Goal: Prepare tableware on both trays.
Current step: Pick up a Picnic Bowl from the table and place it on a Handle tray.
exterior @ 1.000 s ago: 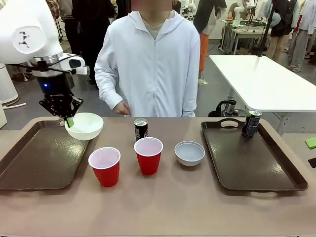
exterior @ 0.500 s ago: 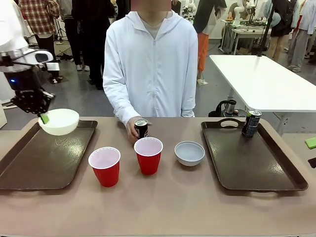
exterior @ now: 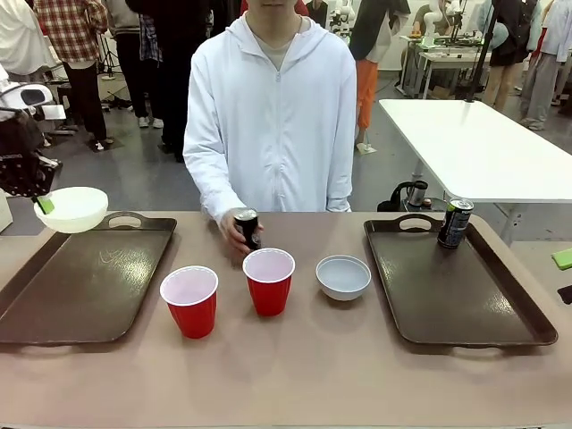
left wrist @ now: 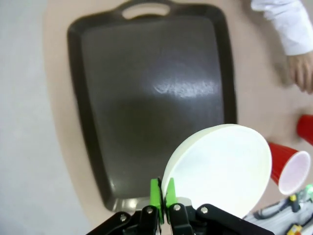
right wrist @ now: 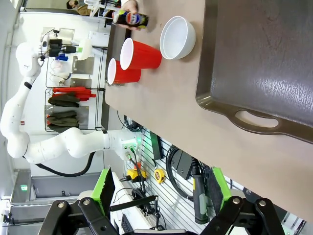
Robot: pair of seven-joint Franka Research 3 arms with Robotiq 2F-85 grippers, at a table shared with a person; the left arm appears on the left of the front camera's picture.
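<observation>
In the front view the left gripper (exterior: 44,205) holds the white bowl (exterior: 76,208) in the air at the far left corner of the left tray (exterior: 89,286). The left wrist view adds the grip itself: green pads (left wrist: 155,193) pinched on the bowl's rim. Right of that tray stand a red cup (exterior: 189,300), a second red cup (exterior: 269,281), the grey-blue bowl (exterior: 343,276), then the right tray (exterior: 447,295) bearing a can (exterior: 455,222). A person's hand (exterior: 232,231) grips the other can (exterior: 248,225), perhaps tilted. In the right wrist view the right gripper (right wrist: 160,188) is spread wide and empty.
</observation>
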